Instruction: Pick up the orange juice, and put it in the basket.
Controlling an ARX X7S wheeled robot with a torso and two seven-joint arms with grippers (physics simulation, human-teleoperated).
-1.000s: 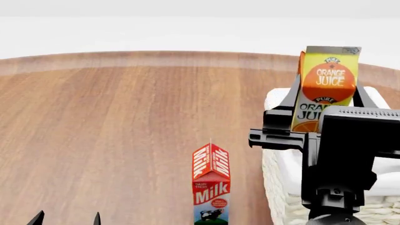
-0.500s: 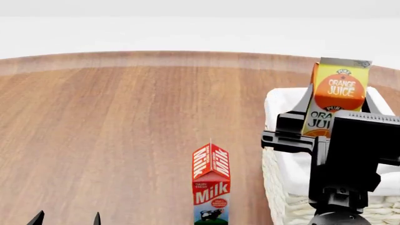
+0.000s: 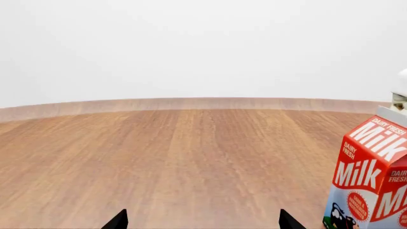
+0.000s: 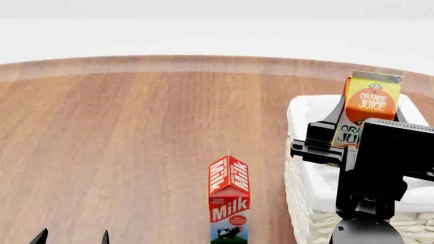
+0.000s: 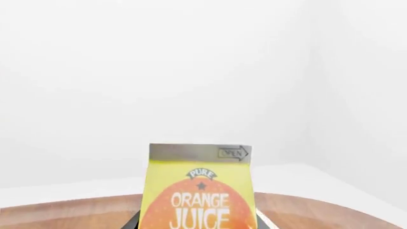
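**Orange juice held above the basket**

A wooden table [image 4: 135,132] carries a cream wicker basket [image 4: 298,188] at its right side. The right gripper [image 4: 366,119] clamps the orange juice [image 4: 369,104] upright over it. A milk carton [image 4: 229,201] stands nearby. The left gripper [image 4: 73,237] shows fingertips spread apart.

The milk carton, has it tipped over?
No, the milk carton stands upright on the table, left of the basket.

Round wood-grain worktop [image 4: 135,142] with a paler curved edge, plain white wall [image 3: 203,47] behind, even, soft, shadowless light
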